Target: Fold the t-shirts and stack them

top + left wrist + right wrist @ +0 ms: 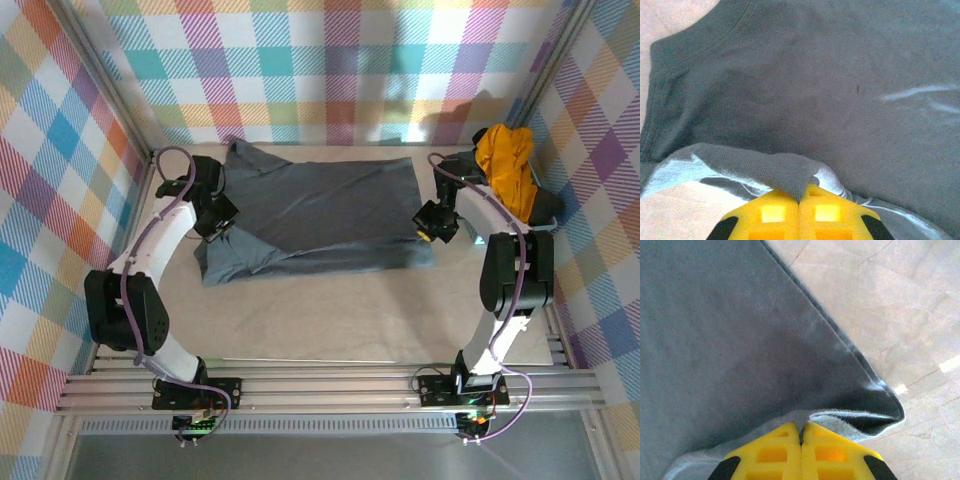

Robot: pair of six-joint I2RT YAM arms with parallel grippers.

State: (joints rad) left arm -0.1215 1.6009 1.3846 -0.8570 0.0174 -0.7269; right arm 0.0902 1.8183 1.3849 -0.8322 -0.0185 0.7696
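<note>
A dark slate-grey t-shirt [320, 212] lies spread across the back half of the table, with its near edge partly folded over. My left gripper [222, 222] is at the shirt's left side. In the left wrist view its yellow fingers [771, 214] are shut on a raised fold of the grey cloth [790, 172]. My right gripper [433, 228] is at the shirt's right side, shut on the hem corner [860, 412] in the right wrist view. A mustard-yellow t-shirt [503, 158] lies crumpled at the back right, on top of a dark grey one [547, 205].
Bare beige table [330, 315] stretches between the shirt and the metal rails [320, 385] at the near edge. Checked walls [60, 150] close in the left, back and right sides. The crumpled pile sits close behind my right arm.
</note>
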